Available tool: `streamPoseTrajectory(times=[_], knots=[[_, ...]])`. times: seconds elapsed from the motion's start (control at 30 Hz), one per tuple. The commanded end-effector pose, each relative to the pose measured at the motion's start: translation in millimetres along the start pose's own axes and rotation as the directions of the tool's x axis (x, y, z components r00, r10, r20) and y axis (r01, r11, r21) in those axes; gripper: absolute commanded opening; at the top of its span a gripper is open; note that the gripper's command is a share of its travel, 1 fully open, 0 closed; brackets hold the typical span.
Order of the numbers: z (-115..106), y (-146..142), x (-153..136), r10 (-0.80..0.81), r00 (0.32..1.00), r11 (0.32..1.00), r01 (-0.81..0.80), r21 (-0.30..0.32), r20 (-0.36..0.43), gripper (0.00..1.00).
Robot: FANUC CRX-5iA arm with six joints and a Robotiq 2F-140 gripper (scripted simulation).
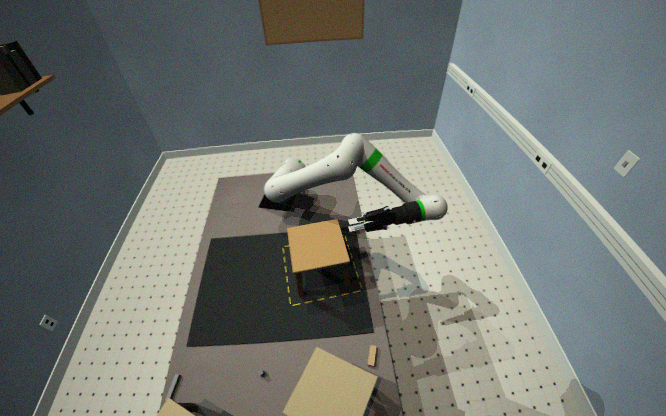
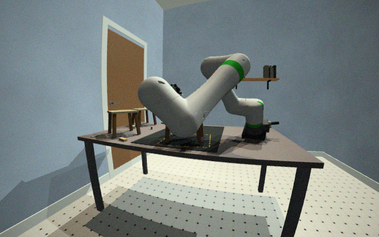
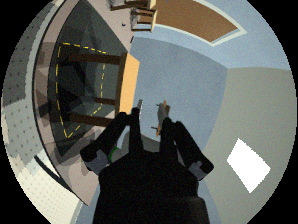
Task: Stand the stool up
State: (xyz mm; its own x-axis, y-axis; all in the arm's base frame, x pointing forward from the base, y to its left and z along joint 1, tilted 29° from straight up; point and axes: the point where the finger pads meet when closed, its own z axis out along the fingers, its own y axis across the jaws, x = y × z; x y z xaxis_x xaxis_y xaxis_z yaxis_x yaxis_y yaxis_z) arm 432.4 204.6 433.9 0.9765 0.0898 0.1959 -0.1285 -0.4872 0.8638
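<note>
The stool stands upright on its feet, with a tan square seat and dark brown legs. Its legs stand inside the yellow dashed rectangle on the dark mat. My gripper lies level beside the seat's far right corner, just clear of it. Its fingers stand a little apart, and the wall shows between them. In the exterior view the arm hides the seat and the gripper.
Two more stools stand at the table's near end. A small wooden block and a tiny dark piece lie near them. The robot base is at the far end.
</note>
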Motion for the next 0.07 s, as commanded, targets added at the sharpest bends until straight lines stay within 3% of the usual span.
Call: streamPoseTrajectory(times=[0.0,0.03], knots=[[-0.1,1.0,0.0,0.002,1.0,1.0,-0.002,0.001,0.0,0.33],[-0.1,1.0,0.0,0.002,1.0,1.0,-0.002,0.001,0.0,0.33]])
